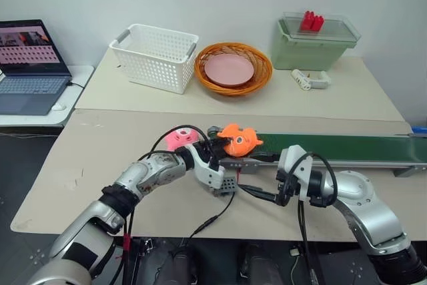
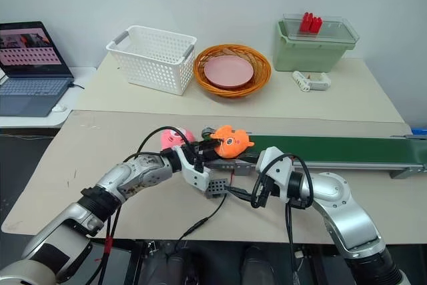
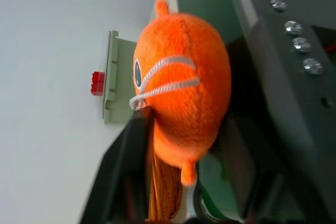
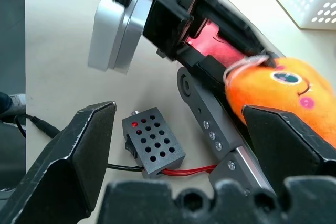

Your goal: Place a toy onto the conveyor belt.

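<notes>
Orange fish toy (image 1: 239, 139): perched over the near roller end of the conveyor belt (image 1: 333, 148), apparently so a release drops it onto the green surface. Left gripper (image 1: 217, 155): holding the toy between its fingers; fingers opening. Right gripper (image 1: 257, 192): jaws apart, empty, near the small grey box (image 4: 153, 141)

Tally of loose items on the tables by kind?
Soft toys: 2, orange fish toy, pink toy
Baskets: 2, white basket, wicker basket
Plates: 1, pink plate
Lidded bins: 1, green bin
Laptops: 1, laptop
Total of these: 7
</notes>
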You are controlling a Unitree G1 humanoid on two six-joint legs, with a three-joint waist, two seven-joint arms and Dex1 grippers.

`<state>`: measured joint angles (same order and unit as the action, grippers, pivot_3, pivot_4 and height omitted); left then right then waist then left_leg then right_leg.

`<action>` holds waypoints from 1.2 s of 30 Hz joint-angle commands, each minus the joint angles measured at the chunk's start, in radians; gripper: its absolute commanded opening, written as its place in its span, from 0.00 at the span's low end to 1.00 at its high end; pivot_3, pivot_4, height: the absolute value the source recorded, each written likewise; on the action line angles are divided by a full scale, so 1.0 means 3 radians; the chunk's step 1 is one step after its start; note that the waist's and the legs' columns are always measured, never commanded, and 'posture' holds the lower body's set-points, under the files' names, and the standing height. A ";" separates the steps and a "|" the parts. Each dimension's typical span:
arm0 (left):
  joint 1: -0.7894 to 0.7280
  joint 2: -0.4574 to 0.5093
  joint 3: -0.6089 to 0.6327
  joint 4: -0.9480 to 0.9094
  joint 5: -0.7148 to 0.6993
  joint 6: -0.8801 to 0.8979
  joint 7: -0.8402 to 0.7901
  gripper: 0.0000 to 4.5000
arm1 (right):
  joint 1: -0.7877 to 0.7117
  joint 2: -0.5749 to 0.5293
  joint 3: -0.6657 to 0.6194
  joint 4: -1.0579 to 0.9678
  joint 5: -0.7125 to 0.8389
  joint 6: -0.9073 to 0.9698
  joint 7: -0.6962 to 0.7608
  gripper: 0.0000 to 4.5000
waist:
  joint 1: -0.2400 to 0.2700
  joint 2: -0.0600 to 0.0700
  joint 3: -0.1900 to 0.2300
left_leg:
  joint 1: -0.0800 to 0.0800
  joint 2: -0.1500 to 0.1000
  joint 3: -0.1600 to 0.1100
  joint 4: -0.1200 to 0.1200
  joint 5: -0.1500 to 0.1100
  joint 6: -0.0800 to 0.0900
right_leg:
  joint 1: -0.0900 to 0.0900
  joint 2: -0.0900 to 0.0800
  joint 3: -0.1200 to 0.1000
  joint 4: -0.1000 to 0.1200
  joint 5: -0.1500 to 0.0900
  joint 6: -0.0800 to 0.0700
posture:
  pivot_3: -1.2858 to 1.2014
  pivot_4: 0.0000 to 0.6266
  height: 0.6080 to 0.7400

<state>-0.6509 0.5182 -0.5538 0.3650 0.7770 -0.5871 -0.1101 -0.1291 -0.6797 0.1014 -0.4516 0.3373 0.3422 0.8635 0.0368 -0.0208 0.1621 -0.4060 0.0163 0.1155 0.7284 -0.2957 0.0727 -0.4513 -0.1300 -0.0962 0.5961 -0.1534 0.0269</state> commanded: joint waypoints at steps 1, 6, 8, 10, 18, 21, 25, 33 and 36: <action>0.0059 -0.0022 0.0034 -0.0001 -0.0020 0.0048 -0.0078 0.77 | 0.0002 -0.0006 -0.0110 -0.0134 0.0069 0.0029 -0.0026 1.00 | 0.0000 0.0000 0.0000 | 0.0001 0.0000 0.0000 0.0000 0.0000 0.0000 | 0.0002 0.0000 0.0000 0.0000 0.0000 0.0000 | 0.52 0.24 1.00; 0.0075 -0.0048 0.0122 -0.0030 -0.0052 0.0106 -0.0090 0.84 | -0.0016 0.0003 -0.0112 -0.0126 0.0075 0.0038 -0.0021 1.00 | -0.0001 0.0000 0.0000 | 0.0008 0.0000 -0.0001 0.0000 -0.0003 0.0005 | 0.0010 0.0000 0.0000 -0.0001 0.0000 0.0000 | 0.52 0.24 1.00; 0.0078 -0.0047 0.0121 -0.0022 -0.0062 0.0130 -0.0136 0.84 | -0.0019 0.0005 -0.0111 -0.0123 0.0072 0.0035 -0.0019 1.00 | -0.0001 0.0000 0.0000 | 0.0007 0.0000 -0.0001 0.0000 -0.0003 0.0005 | 0.0010 0.0000 0.0000 -0.0001 0.0000 0.0000 | 0.52 0.24 1.00; 0.0087 -0.0046 0.0130 -0.0015 -0.0085 0.0165 -0.0180 0.84 | -0.0019 0.0004 -0.0110 -0.0122 0.0072 0.0035 -0.0015 1.00 | -0.0003 0.0000 0.0000 | 0.0007 0.0000 -0.0001 0.0000 -0.0002 0.0003 | 0.0010 0.0000 0.0000 -0.0001 0.0000 0.0000 | 0.52 0.24 1.00; 0.0327 -0.0175 0.0826 -0.0166 -0.0948 0.0790 -0.0356 0.84 | 0.0009 -0.0015 -0.0104 -0.0112 0.0054 0.0030 0.0001 1.00 | -0.0066 0.0000 0.0000 | 0.0009 0.0000 -0.0001 0.0000 0.0000 -0.0001 | 0.0011 0.0000 0.0000 0.0000 0.0000 0.0000 | 0.52 0.24 1.00; 0.0561 -0.0492 0.1461 -0.0519 -0.1656 0.1534 -0.0309 0.84 | 0.0048 -0.0023 -0.0113 -0.0105 0.0023 0.0011 -0.0014 1.00 | -0.0083 0.0000 0.0000 | 0.0005 0.0000 -0.0002 0.0001 0.0006 -0.0011 | 0.0009 -0.0001 0.0000 0.0000 0.0001 0.0001 | 0.52 0.24 1.00; 0.0917 -0.1009 0.2179 -0.1128 -0.2406 0.2532 -0.0095 0.84 | -0.0068 0.0096 -0.0164 -0.0022 -0.0051 0.0002 -0.0232 1.00 | -0.0083 0.0000 0.0000 | 0.0006 0.0000 -0.0003 0.0005 0.0007 -0.0012 | 0.0012 -0.0003 0.0001 0.0000 0.0003 0.0006 | 0.52 0.24 1.00; 0.1645 -0.1386 0.2594 -0.1795 -0.2990 0.3242 0.0038 0.84 | -0.0336 0.0358 -0.0344 0.0320 -0.0386 -0.0072 -0.0846 1.00 | -0.0073 -0.0001 0.0000 | 0.0027 -0.0002 -0.0005 0.0005 0.0000 -0.0004 | 0.0035 -0.0003 0.0002 -0.0003 0.0003 0.0007 | 0.52 0.24 1.00; 0.1872 -0.1372 0.2627 -0.1898 -0.3048 0.3141 0.0015 0.84 | -0.0319 0.0466 -0.0531 0.0571 -0.0577 -0.0058 -0.1257 1.00 | -0.0069 -0.0001 0.0000 | 0.0025 -0.0002 -0.0005 0.0005 0.0003 -0.0009 | 0.0034 -0.0003 0.0002 -0.0004 0.0003 0.0005 | 0.52 0.24 1.00</action>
<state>-0.0938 0.1002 0.2255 -0.1466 -0.1200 0.3792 -0.0996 -0.2208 -0.5536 0.0054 -0.2966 0.1864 0.3404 0.5526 0.0160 -0.0211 0.1621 -0.3992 0.0150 0.1143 0.7300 -0.2949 0.0700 -0.4415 -0.1313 -0.0955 0.5946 -0.1524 0.0284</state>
